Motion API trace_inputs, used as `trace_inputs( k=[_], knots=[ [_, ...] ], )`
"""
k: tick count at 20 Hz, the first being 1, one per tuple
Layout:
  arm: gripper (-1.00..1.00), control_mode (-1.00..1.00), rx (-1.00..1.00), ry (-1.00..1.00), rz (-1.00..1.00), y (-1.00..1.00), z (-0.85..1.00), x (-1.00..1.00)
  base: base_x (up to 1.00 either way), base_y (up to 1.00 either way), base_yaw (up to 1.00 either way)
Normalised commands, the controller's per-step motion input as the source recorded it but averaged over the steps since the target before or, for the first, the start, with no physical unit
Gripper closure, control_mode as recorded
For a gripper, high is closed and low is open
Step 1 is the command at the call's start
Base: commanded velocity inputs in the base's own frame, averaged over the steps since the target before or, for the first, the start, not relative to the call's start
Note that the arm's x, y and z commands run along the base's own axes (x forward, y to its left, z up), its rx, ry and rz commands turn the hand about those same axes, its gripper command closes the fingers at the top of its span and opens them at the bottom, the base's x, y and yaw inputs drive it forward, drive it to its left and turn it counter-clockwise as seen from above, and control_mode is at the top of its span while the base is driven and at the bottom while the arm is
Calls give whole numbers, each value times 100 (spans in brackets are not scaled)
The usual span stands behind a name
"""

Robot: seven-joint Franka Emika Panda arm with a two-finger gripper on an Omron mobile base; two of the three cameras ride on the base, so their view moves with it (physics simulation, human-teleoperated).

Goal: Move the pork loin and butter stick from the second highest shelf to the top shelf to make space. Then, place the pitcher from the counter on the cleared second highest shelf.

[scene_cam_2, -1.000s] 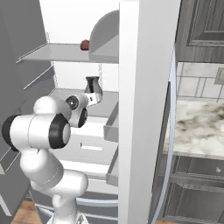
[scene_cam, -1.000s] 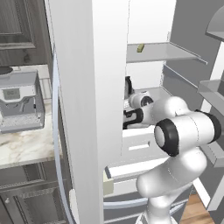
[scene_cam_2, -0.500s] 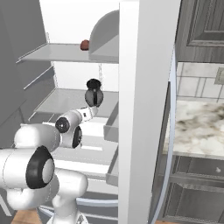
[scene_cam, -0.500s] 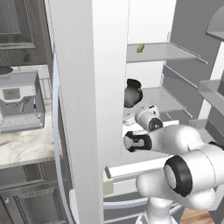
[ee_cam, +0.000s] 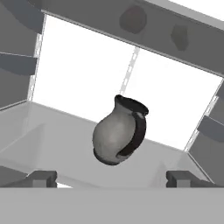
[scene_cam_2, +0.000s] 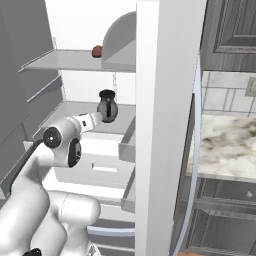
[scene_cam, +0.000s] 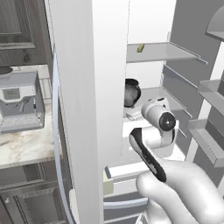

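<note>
Closest to me, the white arm bends up from its base and reaches into the open fridge, and its hand (ee_cam: 111, 178) sits just short of the pitcher (ee_cam: 120, 132), the two dark fingertips (ee_cam: 41, 178) spread wide apart with nothing between them — open and empty. The pitcher stands upright on the second highest shelf (scene_cam_2: 70, 111), glossy and dark, its handle turned toward the hand's camera; from the right base view it is just beyond the wrist (scene_cam_2: 107, 106), from the left it peeks out past the fridge's white wall (scene_cam: 131, 92). Above it, on the top shelf (scene_cam: 162, 51), the butter stick (scene_cam: 140, 47) lies near the back, and the pork loin (scene_cam_2: 97, 50) rests on the same shelf further along. Off to the side, the marble surface (scene_cam_2: 227, 150) runs beyond the fridge.
</note>
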Motion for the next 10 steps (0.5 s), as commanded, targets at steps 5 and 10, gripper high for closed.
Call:
trace_inputs(
  k=[5,10],
  knots=[
    [-100,-100,0,15,0,-2,54,-93,0,0,0],
    [-100,-100,0,18,0,-3,54,-98,0,0,0]
  ],
)
